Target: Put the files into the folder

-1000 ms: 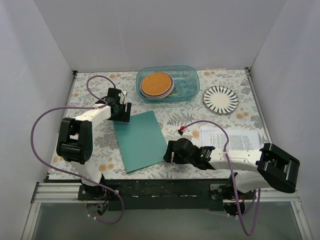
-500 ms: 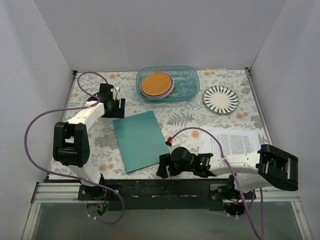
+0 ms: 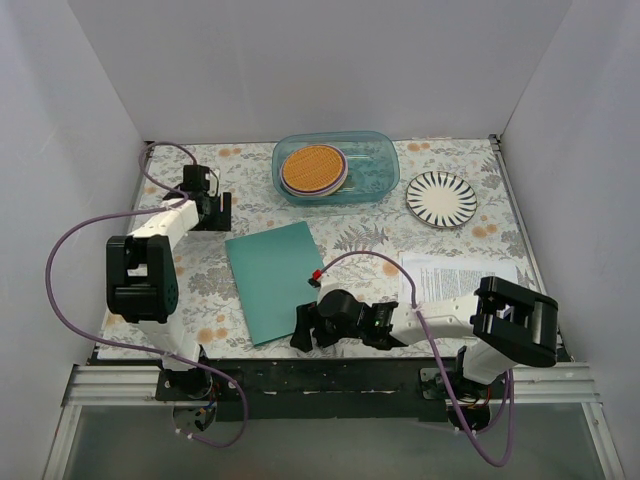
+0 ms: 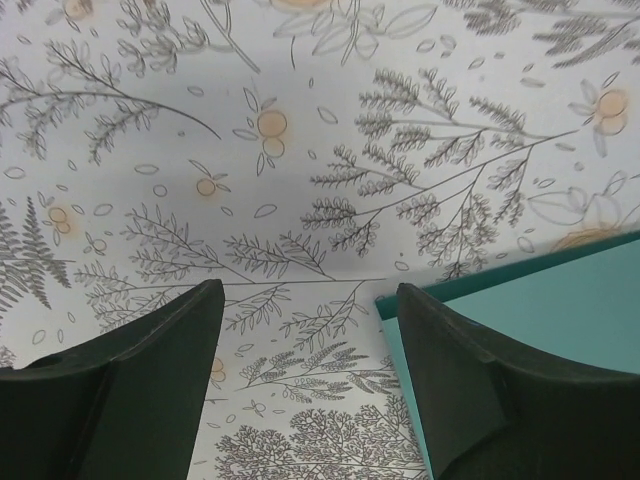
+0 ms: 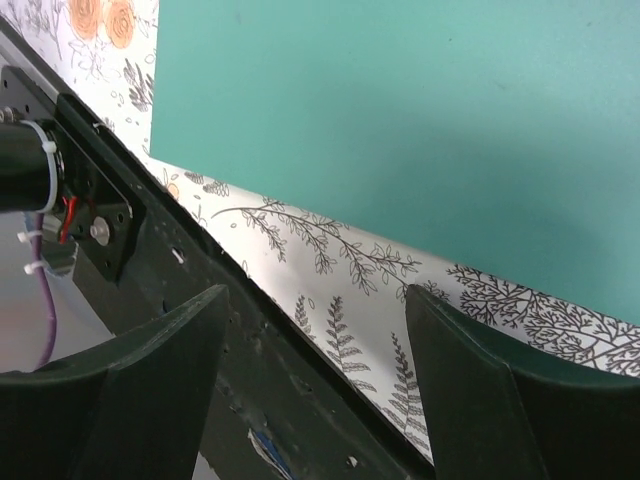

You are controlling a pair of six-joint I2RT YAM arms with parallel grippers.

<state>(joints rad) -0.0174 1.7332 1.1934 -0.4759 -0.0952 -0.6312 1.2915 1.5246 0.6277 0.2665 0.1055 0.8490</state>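
We see the table [image 3: 200, 300], covered with a pale floral cloth, taking up most of the top view. On it, left of centre, the folder [image 3: 275, 275] lies flat and closed, a teal rectangle turned slightly out of line with the table's edges. At the far edge, behind the folder, stands a clear blue-tinted container [image 3: 370, 165] holding a round orange disc [image 3: 313, 168] on stacked plates. The files [image 3: 470, 280] lie flat on the right side of the table, white sheets of dense black print, well apart from the folder, their near edge partly hidden under the right arm. A striped plate [image 3: 441, 198] sits beyond them, just to the right of the container. The right gripper [image 5: 318, 300] hangs low by the folder's near edge. Its wrist view shows the two fingers spread wide with nothing between them, teal cover above, a strip of cloth and the black front rail below. The left gripper [image 4: 310, 300] hovers over bare cloth just beyond the folder's far left corner. Its fingers too are parted and empty, and we can make out that teal corner close beside one finger, though we cannot tell whether they touch.
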